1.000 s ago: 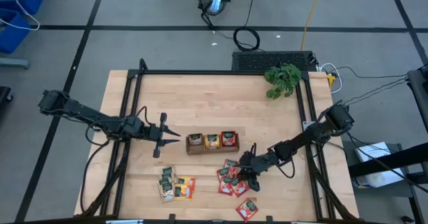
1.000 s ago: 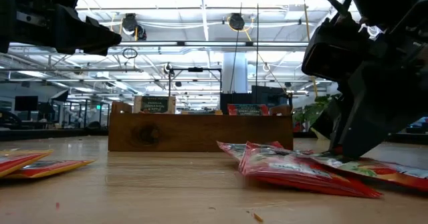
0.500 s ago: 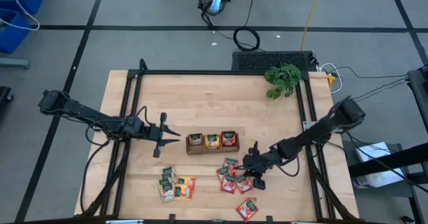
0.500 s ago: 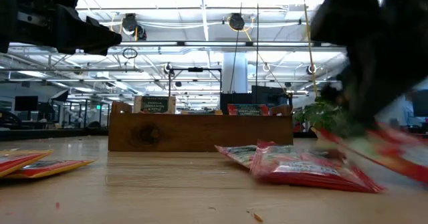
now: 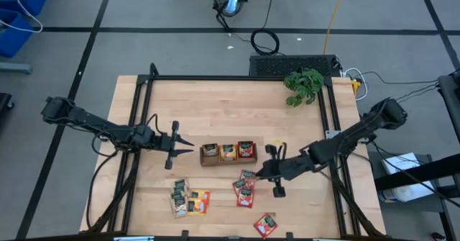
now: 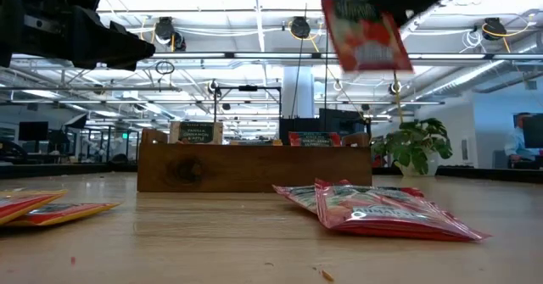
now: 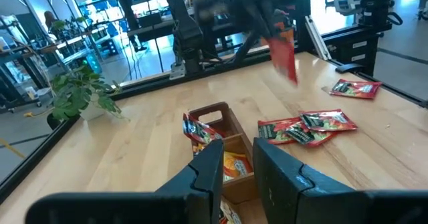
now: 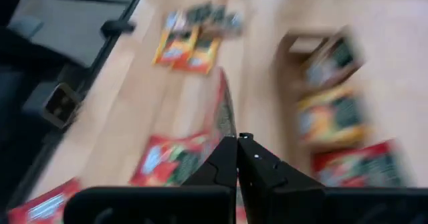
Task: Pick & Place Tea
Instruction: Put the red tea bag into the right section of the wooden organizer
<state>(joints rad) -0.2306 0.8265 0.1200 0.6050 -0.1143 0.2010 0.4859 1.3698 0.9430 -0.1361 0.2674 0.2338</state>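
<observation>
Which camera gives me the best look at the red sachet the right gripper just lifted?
The low view: the red sachet hangs face-on, clear of the table. The left wrist view shows it tilted and blurred. The right wrist view sees it edge-on between the right gripper fingers. In the high view it is barely visible.

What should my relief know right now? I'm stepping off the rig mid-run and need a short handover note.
Right end effector: shut on a red tea sachet, lifted clear of the table, right of the tray.
Left end effector: hovering left of the tray, holding nothing visible.
Tray: sachets already in all three compartments.
Loose on the table: a red pile in front of the tray, one red sachet near the front edge, a green and orange group at front left.
Left to do: place the held sachet, then clear the loose ones.
</observation>
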